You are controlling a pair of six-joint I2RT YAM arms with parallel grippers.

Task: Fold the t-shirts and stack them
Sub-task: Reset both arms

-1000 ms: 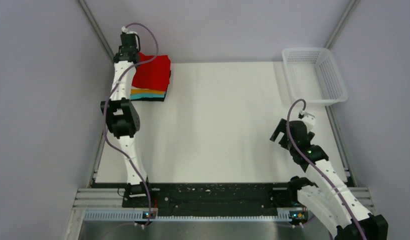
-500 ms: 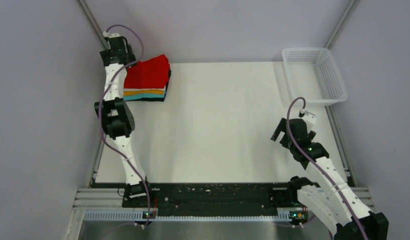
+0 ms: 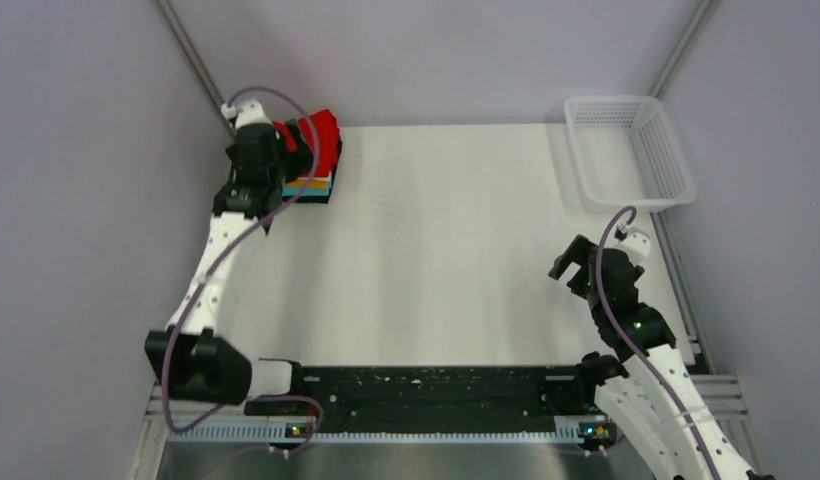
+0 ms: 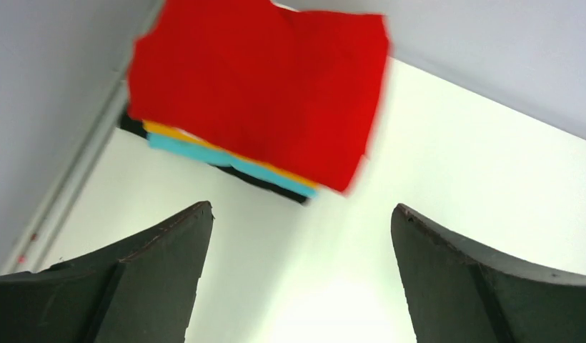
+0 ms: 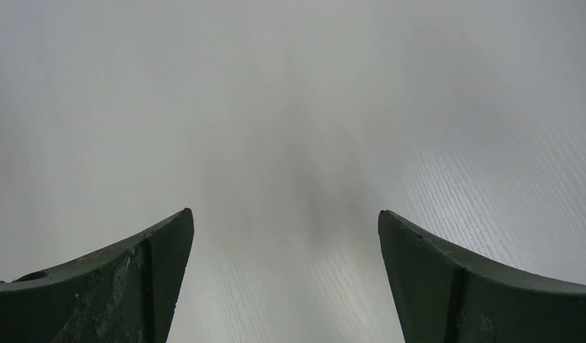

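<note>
Top view first: the left arm reaches long to the far-left corner of the table (image 3: 436, 250), elbow low near its base. The left gripper (image 3: 298, 158) sits right over the near side of the t-shirts (image 3: 324, 135), which lie stacked in that corner with red on top. The right arm is folded at the right edge, and the right gripper (image 3: 576, 265) is spread above bare table, well apart from the basket (image 3: 631, 150).

On the left wrist camera the left gripper (image 4: 301, 209) is wide and carries nothing. The red t-shirt (image 4: 261, 78) caps the orange (image 4: 158, 128), teal (image 4: 197, 148) and black (image 4: 265, 184) layers, hanging a little past them on one side.

The stack looks about finished. Any last touch should come straight down and flat, since a finger catching that overhang would drag the top fold.

On the right wrist camera the right gripper (image 5: 284, 213) is wide too, with only table beneath.
</note>
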